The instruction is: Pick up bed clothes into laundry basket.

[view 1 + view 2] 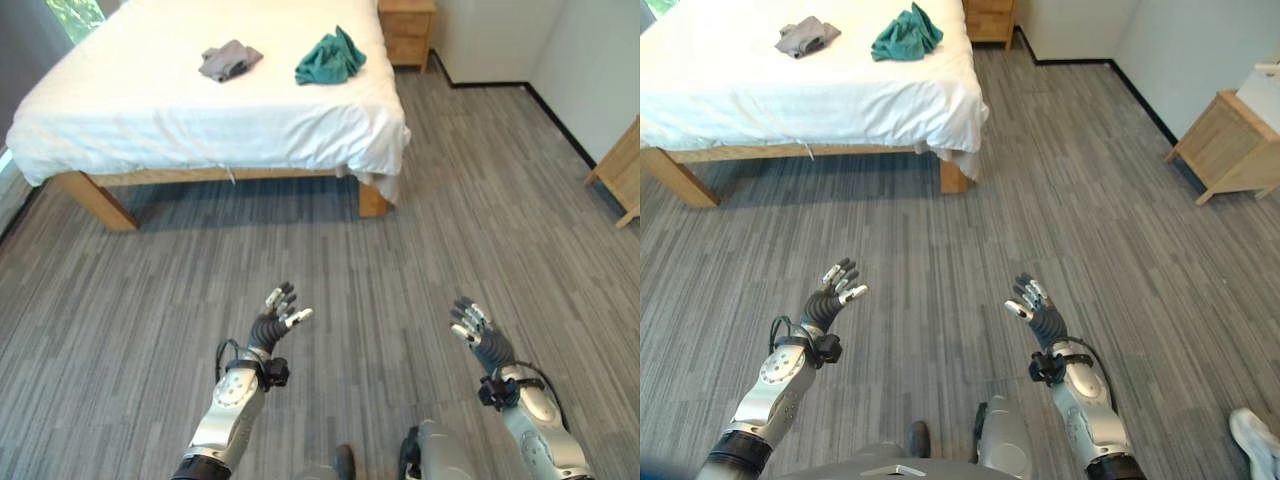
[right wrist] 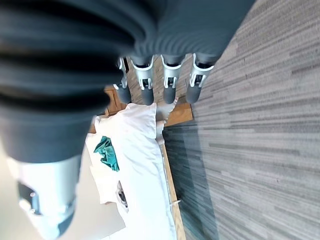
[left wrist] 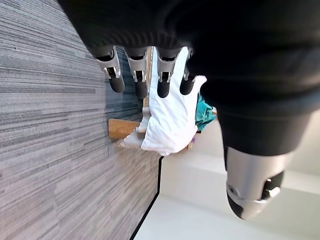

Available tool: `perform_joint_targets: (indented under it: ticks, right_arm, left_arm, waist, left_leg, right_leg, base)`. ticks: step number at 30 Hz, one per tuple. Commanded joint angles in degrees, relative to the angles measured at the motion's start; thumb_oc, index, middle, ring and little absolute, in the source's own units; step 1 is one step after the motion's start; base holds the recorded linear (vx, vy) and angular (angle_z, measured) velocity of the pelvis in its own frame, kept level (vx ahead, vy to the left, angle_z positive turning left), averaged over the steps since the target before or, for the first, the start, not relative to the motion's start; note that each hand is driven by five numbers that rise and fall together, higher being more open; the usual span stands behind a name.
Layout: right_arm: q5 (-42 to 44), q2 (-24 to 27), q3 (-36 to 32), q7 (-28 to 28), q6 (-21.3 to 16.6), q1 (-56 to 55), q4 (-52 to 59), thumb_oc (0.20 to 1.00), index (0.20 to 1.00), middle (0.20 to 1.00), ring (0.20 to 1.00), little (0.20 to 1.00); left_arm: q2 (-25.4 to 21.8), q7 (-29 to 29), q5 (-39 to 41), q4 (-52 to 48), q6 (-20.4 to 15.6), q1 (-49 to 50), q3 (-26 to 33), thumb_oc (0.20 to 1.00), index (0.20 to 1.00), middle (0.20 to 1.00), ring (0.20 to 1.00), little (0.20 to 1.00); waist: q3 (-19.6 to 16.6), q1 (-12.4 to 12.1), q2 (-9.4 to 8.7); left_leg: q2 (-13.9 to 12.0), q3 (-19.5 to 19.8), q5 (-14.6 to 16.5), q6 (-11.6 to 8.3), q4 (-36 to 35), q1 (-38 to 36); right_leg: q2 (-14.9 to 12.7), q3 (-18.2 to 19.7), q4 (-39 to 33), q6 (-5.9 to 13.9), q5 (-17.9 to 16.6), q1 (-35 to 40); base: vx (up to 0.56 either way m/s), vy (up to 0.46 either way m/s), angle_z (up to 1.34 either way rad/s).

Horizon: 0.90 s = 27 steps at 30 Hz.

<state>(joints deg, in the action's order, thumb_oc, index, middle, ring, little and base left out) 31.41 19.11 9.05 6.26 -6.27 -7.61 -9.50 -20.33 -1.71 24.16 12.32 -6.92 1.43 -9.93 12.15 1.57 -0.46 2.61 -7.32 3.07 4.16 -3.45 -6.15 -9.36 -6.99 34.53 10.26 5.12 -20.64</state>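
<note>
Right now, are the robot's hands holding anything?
Left hand: open, fingers straight, holding nothing.
Right hand: open, fingers relaxed, holding nothing.

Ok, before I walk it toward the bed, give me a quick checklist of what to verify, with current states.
1. Left hand empty, fingers relaxed: ok.
2. Right hand empty, fingers relaxed: ok.
3. Teal garment lying on the bed: ok.
4. Grey garment on the bed, apart from the teal one: ok.
5. Bare floor between the hands and the bed: ok.
6. Where the laundry basket stands: cannot tell.
</note>
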Motion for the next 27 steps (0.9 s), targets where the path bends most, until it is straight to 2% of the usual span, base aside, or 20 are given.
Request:
perform_joint_targets:
  ticks: [1,3,4,6,8,9,11,12,13,14,15,16,18,19,21,22,23,24,26,27]
  right_arm:
    - [1.3,-1.2,-2.3,0.7,-2.2,0.0,2.6,1.0,1.0,1.0,1.0,1.0]
    - [1.5,-1.1,-3.3,0.3,-2.4,-0.7,2.2,1.0,1.0,1.0,1.0,1.0]
    - [1.4,-0.9,-3.6,0.4,-2.1,-1.1,2.4,1.0,1.0,1.0,1.0,1.0]
    - [1.0,-0.9,-3.5,0.7,-1.8,-1.1,2.8,1.0,1.0,1.0,1.0,1.0]
    - [1.1,-0.5,-3.1,1.9,-1.2,-1.2,2.7,1.0,1.0,1.0,1.0,1.0]
    - [1.1,-0.4,-3.0,1.9,-1.2,-1.3,2.7,1.0,1.0,1.0,1.0,1.0]
    - [2.5,-0.4,-1.8,1.6,-1.3,-0.6,1.0,1.0,1.0,1.0,1.0,1.0]
    - [6.9,-0.6,-1.2,1.1,-1.4,0.1,1.7,1.0,1.0,1.0,1.0,1.0]
    - [8.9,-0.6,-0.8,1.0,-1.9,0.2,2.1,1.0,1.0,1.0,1.0,1.0]
    - [8.9,-0.6,-0.9,1.0,-1.9,0.2,2.1,1.0,1.0,1.0,1.0,1.0]
    - [8.7,-0.3,-0.4,0.9,-1.8,0.7,1.7,1.0,1.0,1.0,1.0,1.0]
    - [6.9,0.6,-0.8,-0.7,-1.3,0.8,0.7,1.0,1.0,1.0,1.0,1.0]
    - [9.0,0.8,-1.6,-1.1,-1.8,0.7,1.4,1.0,1.0,1.0,1.0,1.0]
    - [10.0,1.0,-2.4,-0.6,-2.1,0.1,2.3,1.0,1.0,1.0,1.0,1.0]
    - [8.4,1.6,-3.1,0.0,-1.8,-1.6,3.0,1.0,1.0,1.0,1.0,1.0]
    - [8.4,1.6,-3.1,0.0,-1.8,-1.6,3.0,1.0,1.0,1.0,1.0,1.0]
    - [7.3,1.8,-3.2,0.2,-1.7,-2.0,3.1,1.0,1.0,1.0,1.0,1.0]
    - [5.5,1.9,-3.0,0.6,-1.6,-1.6,1.9,1.0,1.0,1.0,1.0,1.0]
    - [5.0,1.9,-3.0,0.9,-1.6,-1.2,1.0,1.0,1.0,1.0,1.0,1.0]
    - [4.3,1.8,-3.9,1.1,-1.1,-0.7,1.0,1.0,1.0,1.0,1.0,1.0]
  left_arm:
    - [-1.4,0.5,-1.2,-1.8,-2.7,-1.2,2.4,1.0,1.0,1.0,1.0,1.0]
    - [-1.0,0.9,-1.6,-1.0,-2.4,-1.9,1.7,1.0,1.0,1.0,1.0,1.0]
    - [-0.7,1.0,-2.5,-0.3,-2.2,-2.5,1.2,1.0,1.0,1.0,1.0,1.0]
    - [-0.4,1.1,-3.2,0.1,-2.2,-3.1,0.7,1.0,1.0,1.0,1.0,1.0]
    - [-0.3,2.2,-3.5,-1.1,-1.9,-1.9,0.2,1.0,1.0,1.0,1.0,1.0]
    - [-0.3,2.2,-3.5,-1.1,-1.9,-1.8,0.2,1.0,1.0,1.0,1.0,1.0]
    - [0.9,2.3,-2.8,-1.3,-1.5,-0.6,-0.1,1.0,1.0,1.0,1.0,1.0]
    - [1.6,2.3,0.6,-1.8,-0.6,-0.6,-0.3,1.0,1.0,1.0,1.0,1.0]
    - [1.6,2.5,2.5,-2.3,-0.7,-0.7,-0.2,1.0,1.0,1.0,1.0,1.0]
    - [1.5,2.5,2.5,-2.3,-0.7,-0.8,-0.2,1.0,1.0,1.0,1.0,1.0]
    - [1.4,2.5,2.2,-2.5,-0.4,-1.1,-0.7,1.0,1.0,1.0,1.0,1.0]
    - [1.1,1.9,0.5,-2.7,-0.1,-2.7,-0.9,1.0,1.0,1.0,1.0,1.0]
    - [1.7,2.1,2.6,-1.9,-0.8,-4.0,-1.8,1.0,1.0,1.0,1.0,1.0]
    - [1.9,2.5,2.8,-0.9,-1.0,-4.6,-2.4,1.0,1.0,1.0,1.0,1.0]
    - [1.9,2.8,1.4,0.1,-1.1,-4.6,-3.1,1.0,1.0,1.0,1.0,1.0]
    - [1.9,2.8,1.3,0.1,-1.1,-4.6,-3.1,1.0,1.0,1.0,1.0,1.0]
    - [1.9,2.7,0.7,0.4,-1.5,-4.5,-3.1,1.0,1.0,1.0,1.0,1.0]
    - [2.5,2.9,0.6,0.6,-1.6,-3.7,-3.1,1.0,1.0,1.0,1.0,1.0]
    - [2.5,3.0,0.4,0.3,-1.5,-3.0,-2.7,1.0,1.0,1.0,1.0,1.0]
    - [2.3,3.2,-0.3,-0.2,-1.4,-2.2,-1.8,1.0,1.0,1.0,1.0,1.0]
  waist:
    - [-1.7,1.2,-0.45]
    - [-2.3,2.7,-0.64]
    - [-2.8,3.7,-0.49]
    - [-3.3,4.4,-0.34]
    - [-5.4,4.2,0.36]
    - [-5.4,4.2,0.47]
    - [-6.1,3.5,0.79]
    - [-5.8,2.8,-1.5]
    - [-4.3,1.6,-2.97]
    - [-4.3,1.7,-3.14]
    - [-3.3,0.4,-4.22]
    - [-2.2,-1.6,-4.26]
    - [-1.8,-3.1,-3.88]
    - [-2.1,-3.1,-3.17]
    - [-3.2,-3.1,-2.27]
    - [-3.2,-3.1,-2.4]
    - [-3.9,-3.6,-1.96]
    - [-5.3,-5.9,-0.8]
    - [-5.8,-6.4,-0.98]
    - [-7.0,-6.1,-0.87]
  left_leg:
    - [-3.7,6.2,2.1,-4.72,-1.6,-7.8]
    - [-4.6,8.0,3.2,-5.91,-1.6,-10.2]
    - [-5.7,9.1,3.5,-7.15,-1.6,-12.7]
    - [-6.5,9.6,3.7,-7.85,-1.6,-14.4]
    - [-9.6,10.5,-2.0,-10.68,2.5,-16.2]
    - [-9.8,10.6,-1.9,-10.74,2.6,-16.2]
    - [-12.0,9.6,-13.5,-14.41,16.2,-12.6]
    - [-13.2,6.3,-21.6,-15.36,36.5,-3.7]
    - [-12.7,4.4,-21.4,-14.16,44.5,1.4]
    - [-12.6,4.5,-21.5,-14.09,44.7,1.7]
    - [-13.6,2.4,-19.3,-12.28,49.5,5.3]
    - [-16.3,-2.2,-16.8,-11.73,47.3,11.8]
    - [-16.4,-3.1,-15.2,-11.78,40.4,17.6]
    - [-16.0,-5.0,-15.3,-11.97,32.9,19.3]
    - [-13.2,-6.2,-15.1,-11.32,20.3,19.5]
    - [-13.0,-6.4,-15.5,-11.22,19.6,19.2]
    - [-10.4,-6.3,-14.9,-10.54,11.6,19.1]
    - [-7.0,-2.9,-17.8,-10.62,-0.5,20.5]
    - [-6.2,-2.6,-18.0,-11.14,-1.6,21.9]
    - [-7.0,-7.9,-20.0,-11.61,-1.6,22.9]
  right_leg:
    - [2.4,1.9,-19.9,1.49,-13.7,4.3]
    - [3.5,1.0,-30.9,1.62,-15.7,3.5]
    - [2.9,-2.5,-37.8,2.69,-19.0,1.2]
    - [2.4,-4.0,-38.9,3.15,-19.7,0.0]
    - [2.5,-8.3,-37.7,1.47,-21.0,3.5]
    - [2.6,-8.5,-37.8,1.44,-21.0,3.6]
    - [5.4,-9.7,-37.6,-1.48,-19.4,8.1]
    - [5.7,-10.9,-38.5,-5.12,-16.0,13.7]
    - [5.9,-9.8,-39.0,-6.73,-14.5,16.4]
    - [5.7,-9.9,-39.0,-6.73,-14.5,16.2]
    - [6.1,-9.8,-39.5,-7.31,-12.9,18.3]
    - [7.1,-8.1,-39.5,-7.75,-9.6,22.3]
    - [6.4,-7.2,-39.5,-6.69,-7.8,25.2]
    - [6.6,-6.9,-39.5,-6.19,-6.8,26.6]
    - [6.2,-6.3,-39.5,-5.12,-4.7,28.6]
    - [6.0,-6.2,-39.5,-5.07,-4.8,28.5]
    - [6.1,-5.9,-39.5,-4.48,-3.7,30.3]
    - [7.3,-3.8,-39.5,-3.93,-1.6,34.2]
    - [7.3,-3.0,-39.5,-3.75,-0.6,35.9]
    - [7.3,-1.3,-39.5,-3.13,-0.2,38.6]
  base:
    - [0.3,-0.091,0.49]
    - [0.55,-0.172,0.67]
    - [0.5,-0.156,0.61]
    - [0.54,-0.189,0.55]
    - [0.62,-0.259,0.72]
    - [0.31,-0.165,0.47]
    - [0.5,-0.345,0.07]
    - [0.73,-0.599,0.03]
    - [0.52,-0.489,0.03]
    - [0.31,-0.312,-0.23]
    - [0.51,-0.26,-0.62]
    - [0.67,-0.259,-0.82]
    - [0.63,-0.023,-0.48]
    - [0.57,0.088,-0.21]
    - [0.5,0.111,-0.03]
    - [0.44,0.101,-0.06]
    - [0.7,0.11,-0.22]
    - [0.9,0.126,-0.26]
    - [0.65,0.079,-0.22]
    - [0.41,0.056,-0.34]
